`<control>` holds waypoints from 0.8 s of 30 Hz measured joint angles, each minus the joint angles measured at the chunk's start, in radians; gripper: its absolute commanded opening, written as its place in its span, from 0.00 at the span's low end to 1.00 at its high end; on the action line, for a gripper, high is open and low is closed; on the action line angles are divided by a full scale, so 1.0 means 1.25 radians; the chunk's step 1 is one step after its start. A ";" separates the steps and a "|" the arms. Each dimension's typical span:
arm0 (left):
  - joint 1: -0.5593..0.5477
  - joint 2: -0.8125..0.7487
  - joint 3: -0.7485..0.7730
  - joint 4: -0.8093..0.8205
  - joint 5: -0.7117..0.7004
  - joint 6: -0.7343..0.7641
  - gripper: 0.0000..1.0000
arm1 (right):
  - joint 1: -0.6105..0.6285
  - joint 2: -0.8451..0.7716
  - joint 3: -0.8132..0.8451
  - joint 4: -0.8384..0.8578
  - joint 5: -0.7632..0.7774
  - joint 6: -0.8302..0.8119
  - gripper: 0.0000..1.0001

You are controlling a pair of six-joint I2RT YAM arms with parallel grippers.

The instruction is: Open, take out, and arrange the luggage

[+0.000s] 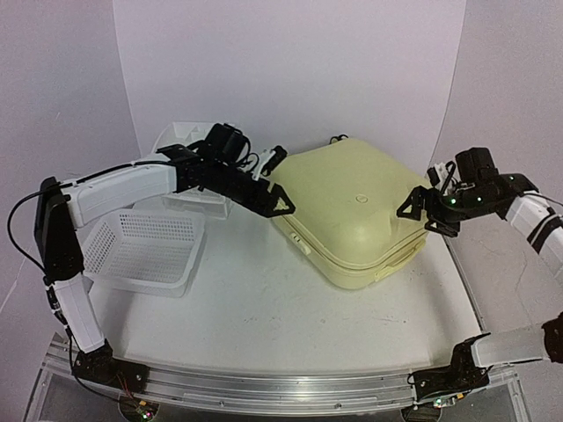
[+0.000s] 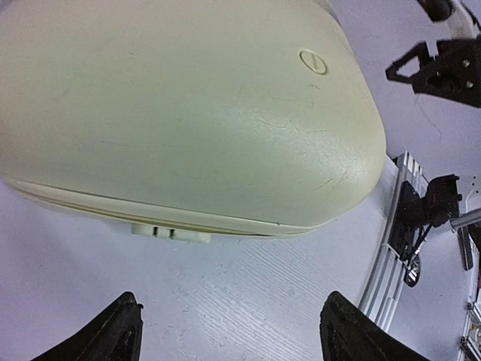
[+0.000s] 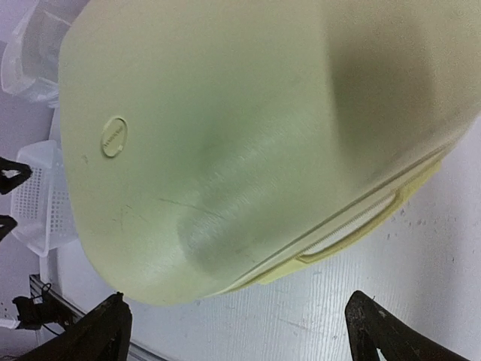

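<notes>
The luggage, a large pale yellow hard-shell suitcase, lies closed on the white counter. The left end effector and the right end effector flank it closely, both spread wide, gripping nothing.

Non-task items, top view, mostly left side.
White mesh basket sits mid-left on the white table; white plastic drawer unit just behind it, upper left; metal rail along bottom edge; white backdrop behind.
</notes>
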 measured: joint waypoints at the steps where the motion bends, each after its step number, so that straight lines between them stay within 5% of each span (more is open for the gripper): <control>1: 0.013 -0.027 -0.017 0.000 -0.008 -0.001 0.82 | -0.002 -0.025 -0.029 0.001 0.011 0.027 0.93; 5: 0.023 -0.105 -0.069 0.001 -0.016 -0.004 0.81 | -0.017 -0.073 -0.124 -0.005 0.092 0.153 0.61; 15: 0.007 -0.212 -0.216 0.021 -0.010 -0.021 0.81 | -0.050 0.000 -0.259 0.094 0.179 0.473 0.60; 24: 0.008 -0.302 -0.294 0.051 -0.016 -0.030 0.81 | -0.042 0.133 -0.286 0.242 0.179 0.601 0.36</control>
